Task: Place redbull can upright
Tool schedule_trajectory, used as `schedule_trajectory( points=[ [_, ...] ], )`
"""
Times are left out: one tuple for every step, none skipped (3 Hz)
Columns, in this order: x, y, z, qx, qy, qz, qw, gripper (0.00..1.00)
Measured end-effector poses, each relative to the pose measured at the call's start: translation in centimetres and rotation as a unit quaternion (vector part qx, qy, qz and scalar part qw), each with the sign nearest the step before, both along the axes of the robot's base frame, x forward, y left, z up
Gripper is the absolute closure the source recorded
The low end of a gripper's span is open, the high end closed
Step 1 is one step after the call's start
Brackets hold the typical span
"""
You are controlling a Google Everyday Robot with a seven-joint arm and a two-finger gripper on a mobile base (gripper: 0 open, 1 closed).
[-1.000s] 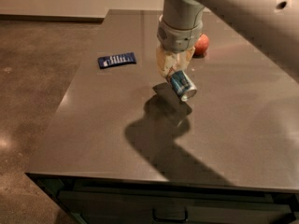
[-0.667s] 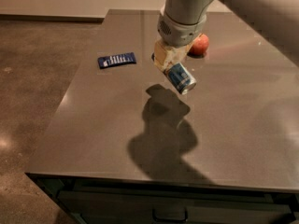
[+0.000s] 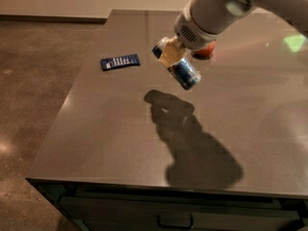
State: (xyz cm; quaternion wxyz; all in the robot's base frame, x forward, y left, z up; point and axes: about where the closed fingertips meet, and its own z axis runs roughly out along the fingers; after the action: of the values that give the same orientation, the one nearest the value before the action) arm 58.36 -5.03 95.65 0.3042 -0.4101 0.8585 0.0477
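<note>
The redbull can [image 3: 182, 72] is a slim silver-and-blue can, held tilted in the air above the middle of the dark table [image 3: 106, 129]. Its silver end points down to the right. My gripper [image 3: 169, 56] is shut on the can's upper half, with pale fingers [image 3: 168, 57] wrapped around it. The arm comes in from the top right. The can's shadow lies on the table below it.
A flat dark-blue packet [image 3: 120, 61] with white print lies at the back left of the table. A red apple [image 3: 204, 50] sits behind the gripper, partly hidden by the arm. The table's front edge has a drawer handle [image 3: 174, 222] below.
The gripper has lifted the can higher off the table and drifted slightly. The can stays tilted in the grip.
</note>
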Motion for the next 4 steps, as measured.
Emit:
schedule_trajectory(
  points=[
    [-0.4,-0.9,-0.1,0.052,-0.053,0.031,0.9967,1.00],
    [-0.4,-1.5,-0.4,0.114,-0.102,0.044,0.9872,1.00],
    [-0.2,-1.9,-0.6,0.178,-0.146,0.048,0.9718,1.00],
    [-0.3,-2.4,-0.7,0.221,-0.185,0.061,0.9556,1.00]
  ],
)
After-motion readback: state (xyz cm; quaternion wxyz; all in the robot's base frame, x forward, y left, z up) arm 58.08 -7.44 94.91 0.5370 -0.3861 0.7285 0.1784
